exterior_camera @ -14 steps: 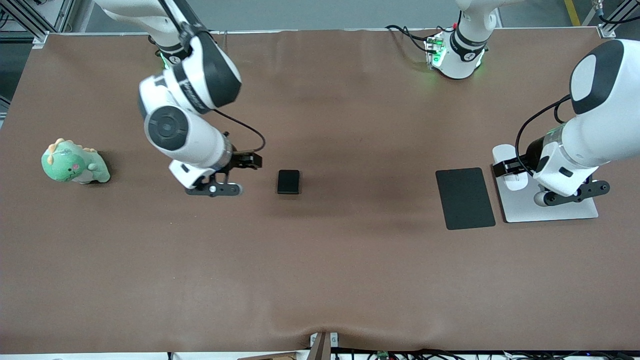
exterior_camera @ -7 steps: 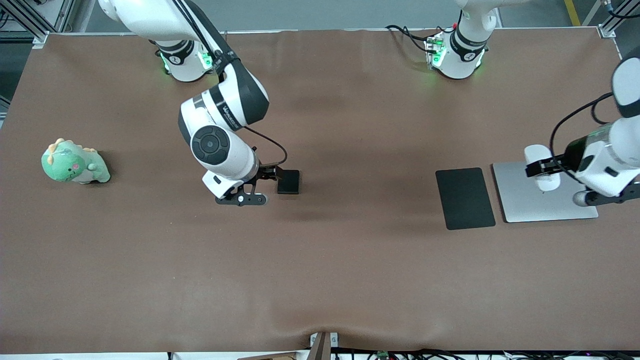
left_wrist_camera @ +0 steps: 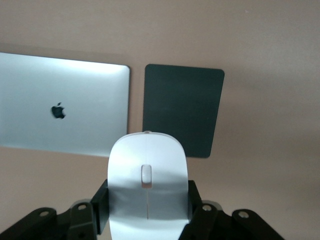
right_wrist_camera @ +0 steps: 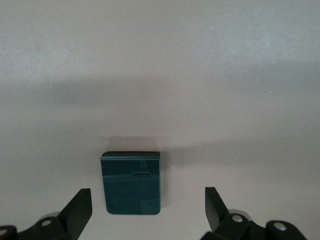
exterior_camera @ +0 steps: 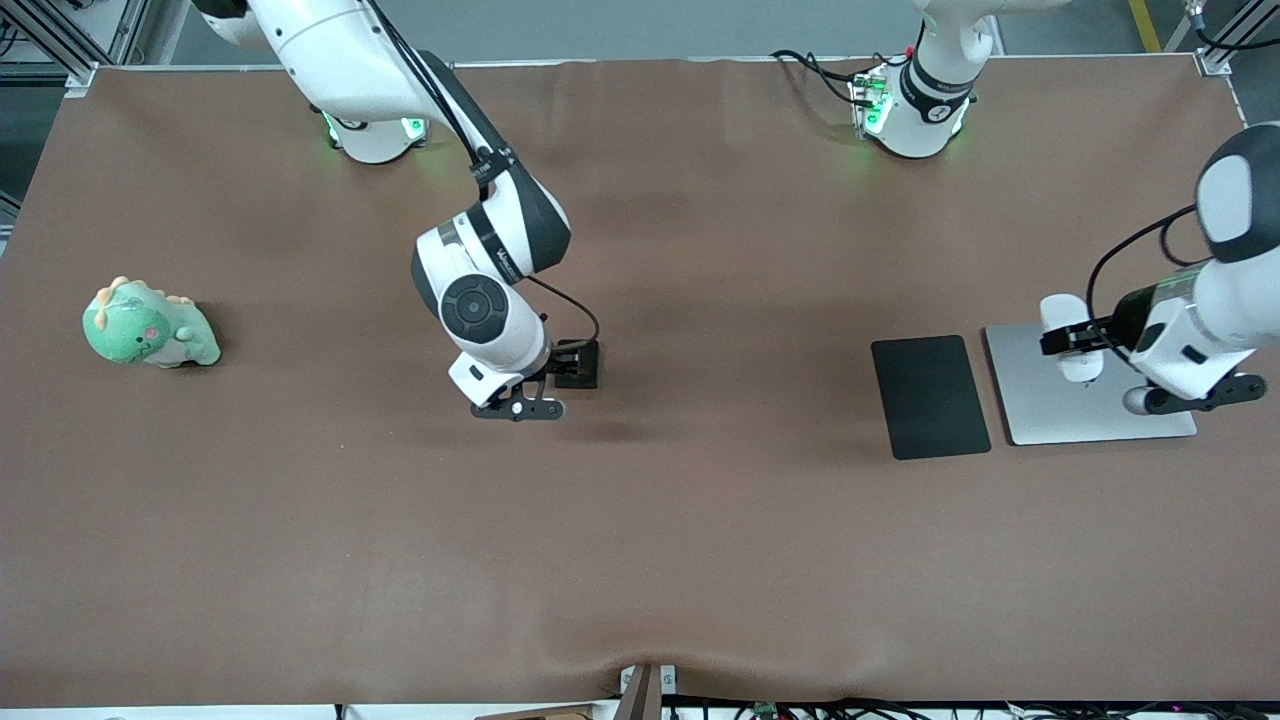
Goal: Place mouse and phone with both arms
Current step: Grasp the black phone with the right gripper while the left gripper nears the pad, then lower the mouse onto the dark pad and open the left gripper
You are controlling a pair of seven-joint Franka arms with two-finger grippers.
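My left gripper (exterior_camera: pixel 1068 340) is shut on the white mouse (exterior_camera: pixel 1062 312) and holds it in the air over the silver laptop. In the left wrist view the mouse (left_wrist_camera: pixel 148 185) sits between the two black fingers (left_wrist_camera: pixel 100 206) of the left gripper (left_wrist_camera: pixel 148 206). The black phone (exterior_camera: pixel 588 366) lies flat on the brown table mat near the middle. My right gripper (exterior_camera: pixel 566 364) hangs open just above it. In the right wrist view the phone (right_wrist_camera: pixel 131 182) lies between the spread tips of the right gripper (right_wrist_camera: pixel 147 201), closer to one finger than the other.
A closed silver laptop (exterior_camera: pixel 1090 418) lies toward the left arm's end, with a thin black mouse pad (exterior_camera: pixel 930 396) beside it. Both also show in the left wrist view, laptop (left_wrist_camera: pixel 60 115) and mouse pad (left_wrist_camera: pixel 182 110). A green dinosaur toy (exterior_camera: pixel 148 328) sits toward the right arm's end.
The right arm has swung across and brought its open gripper over the phone. The left gripper has carried the mouse from the laptop's edge nearest the pad to over the laptop's middle.
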